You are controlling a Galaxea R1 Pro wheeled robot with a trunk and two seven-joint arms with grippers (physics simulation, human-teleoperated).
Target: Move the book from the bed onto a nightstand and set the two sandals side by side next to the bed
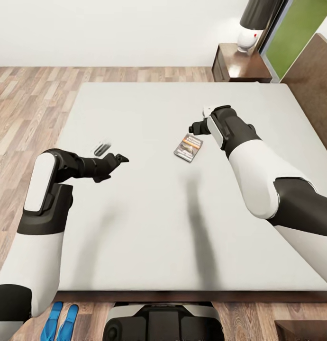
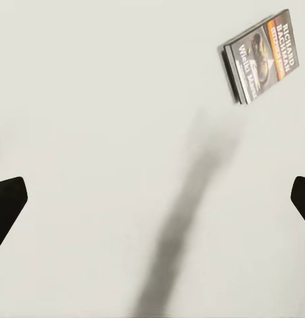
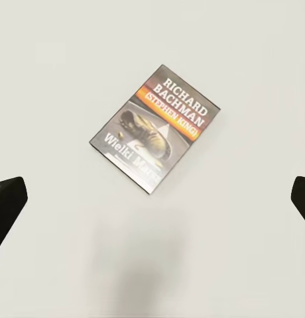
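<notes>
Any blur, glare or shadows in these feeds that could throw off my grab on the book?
Head view: the left gripper has a blurred ghost smear beside it; soft arm shadows streak the bed. Left wrist view: a long shadow runs below the book, whose print is blurred. Right wrist view: the book is evenly lit, with slightly soft cover text and no glare.

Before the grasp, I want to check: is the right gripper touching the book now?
Apart. In the right wrist view, bare mattress surrounds the book, and both fingertips stand wide of it.

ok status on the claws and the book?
Both claws open, empty: left claw, right claw beside the book. Book flat on bed, untouched. Nothing blocking it.
</notes>
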